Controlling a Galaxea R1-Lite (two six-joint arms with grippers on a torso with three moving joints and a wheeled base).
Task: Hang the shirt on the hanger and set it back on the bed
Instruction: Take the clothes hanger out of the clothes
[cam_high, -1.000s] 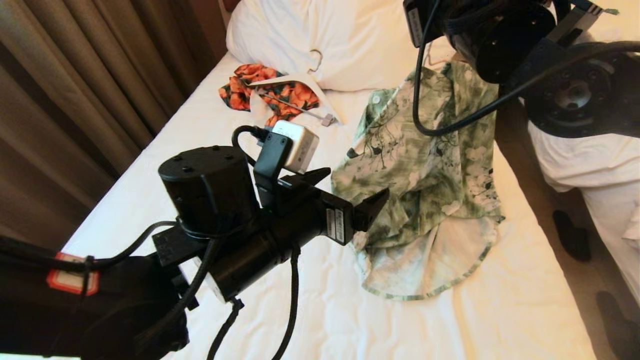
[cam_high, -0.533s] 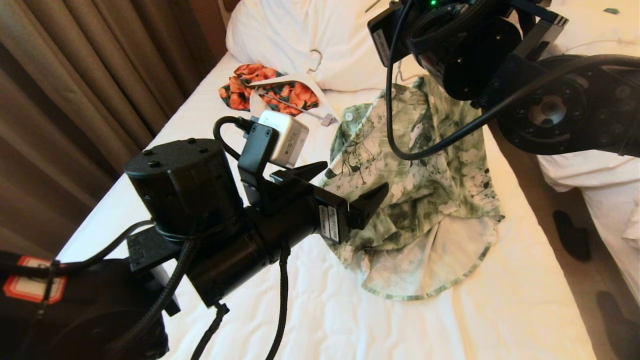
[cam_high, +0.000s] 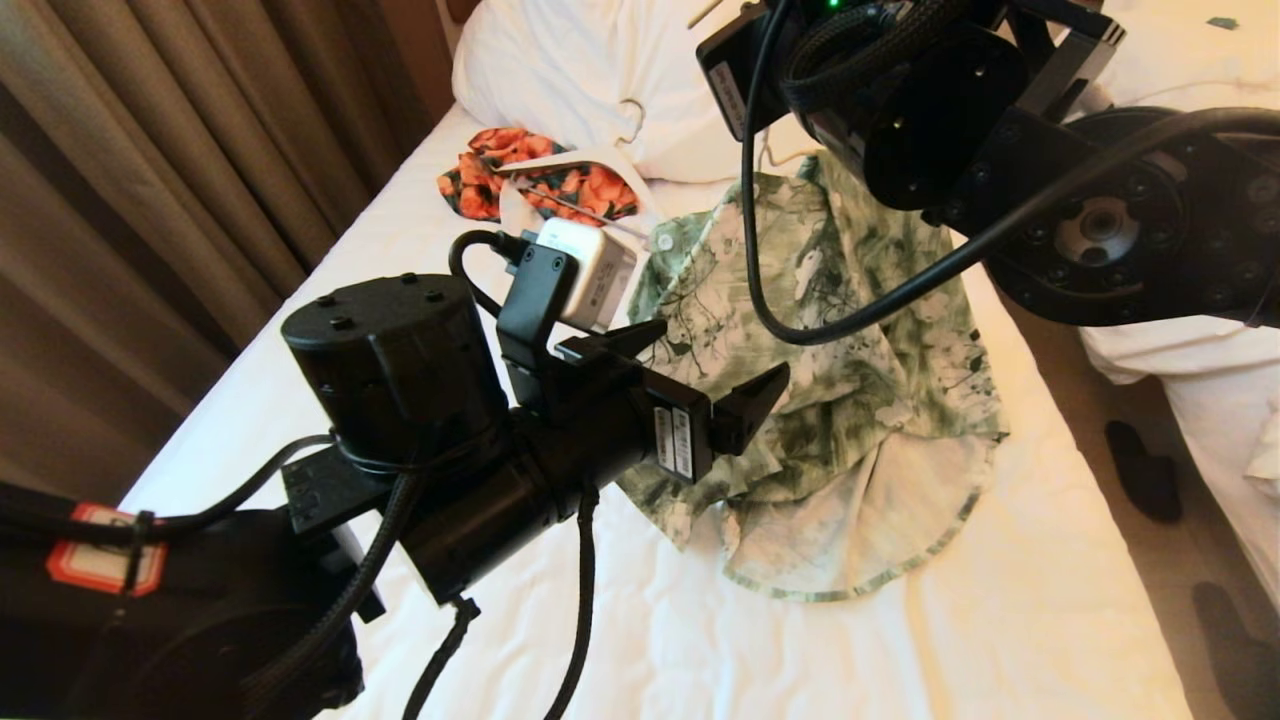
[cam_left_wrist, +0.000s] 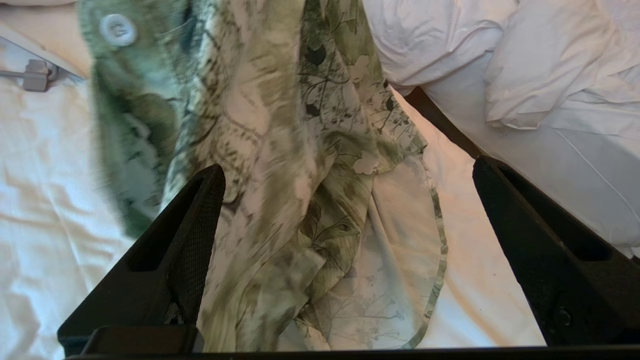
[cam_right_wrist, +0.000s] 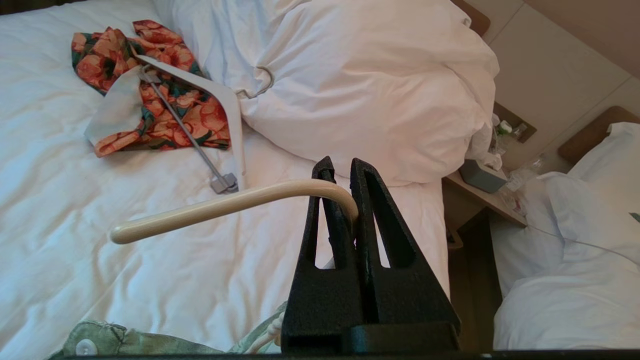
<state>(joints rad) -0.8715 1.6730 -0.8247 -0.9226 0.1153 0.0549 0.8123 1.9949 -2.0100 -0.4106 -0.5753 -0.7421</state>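
Note:
The green and white flowered shirt (cam_high: 850, 330) hangs from above, its hem crumpled on the bed (cam_high: 1000, 620). My right gripper (cam_right_wrist: 341, 165) is shut on the bend of the cream hanger (cam_right_wrist: 215, 207)'s hook, high over the shirt's collar (cam_right_wrist: 115, 342); the hanger's arms are hidden. In the head view the right arm (cam_high: 900, 110) covers the shirt's top. My left gripper (cam_high: 712, 352) is open beside the shirt's left edge. The cloth (cam_left_wrist: 280, 150) hangs just beyond its tips (cam_left_wrist: 348, 169), with nothing between the fingers.
An orange floral garment (cam_high: 560, 190) and a thicker white hanger (cam_high: 600, 160) lie near the big white pillow (cam_high: 600, 70). Brown curtains (cam_high: 150, 150) stand on the left. On the right are a second bed (cam_high: 1180, 340), a bedside table (cam_right_wrist: 485, 195) and dark slippers (cam_high: 1145, 470).
My right arm has moved left with the hanger, pulling the upper shirt left towards the left gripper. The left arm shifted slightly and stays open.

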